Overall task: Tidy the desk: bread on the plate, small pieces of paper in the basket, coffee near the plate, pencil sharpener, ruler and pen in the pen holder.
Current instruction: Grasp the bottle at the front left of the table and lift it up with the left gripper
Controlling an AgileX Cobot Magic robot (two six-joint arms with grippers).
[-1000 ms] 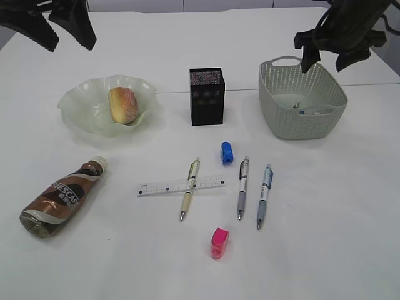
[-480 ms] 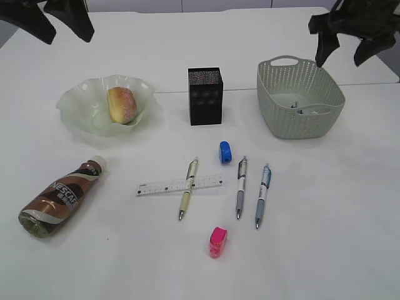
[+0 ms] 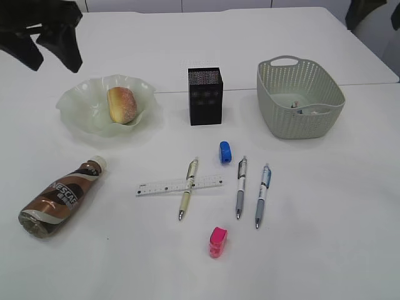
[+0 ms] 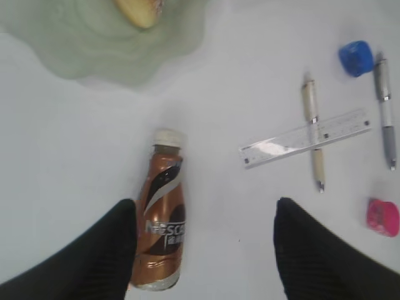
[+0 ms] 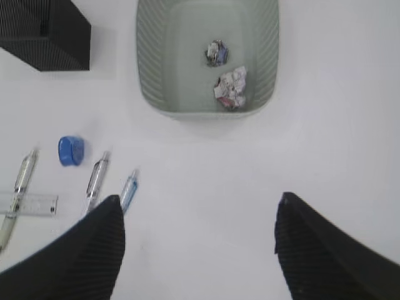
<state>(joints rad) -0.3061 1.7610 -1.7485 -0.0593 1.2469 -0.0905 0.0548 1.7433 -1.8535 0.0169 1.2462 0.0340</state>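
1. Exterior view: only readable writing is "NESCAFE" on the coffee [image 3: 58, 197] label. The bottle lies on its side on the desk [image 3: 325, 250], front-left of the pen holder [image 3: 205, 95], white cap toward the plate [image 3: 78, 103].
2. Ruler [image 3: 180, 185] has fine black markings, too small to read. It lies in front of the pen holder, crossed with a cream pen [image 3: 187, 196].
3. Left gripper [image 4: 203, 250]: jaws wide apart, nothing between them, hovering over the coffee bottle's base end in the left wrist view. Left finger overlaps the bottle's side in that view; cannot tell whether it touches.
4. Right gripper [image 5: 199, 250]: jaws wide apart, empty, above bare desk on the near side of the basket [image 5: 147, 56].
5. Bread [image 3: 122, 104] sits in the plate, left of the pen holder. Small pieces of paper [image 5: 230, 87] lie inside the basket, right of the pen holder.
6. Blue sharpener [image 3: 225, 152], grey pen [image 3: 240, 195] and blue pen [image 3: 262, 195] lie in front of the pen holder; pink sharpener [image 3: 217, 242] is nearest the front edge.
7. Open room: bare desk right of the pens and in front of the basket; back edge well behind the pen holder.
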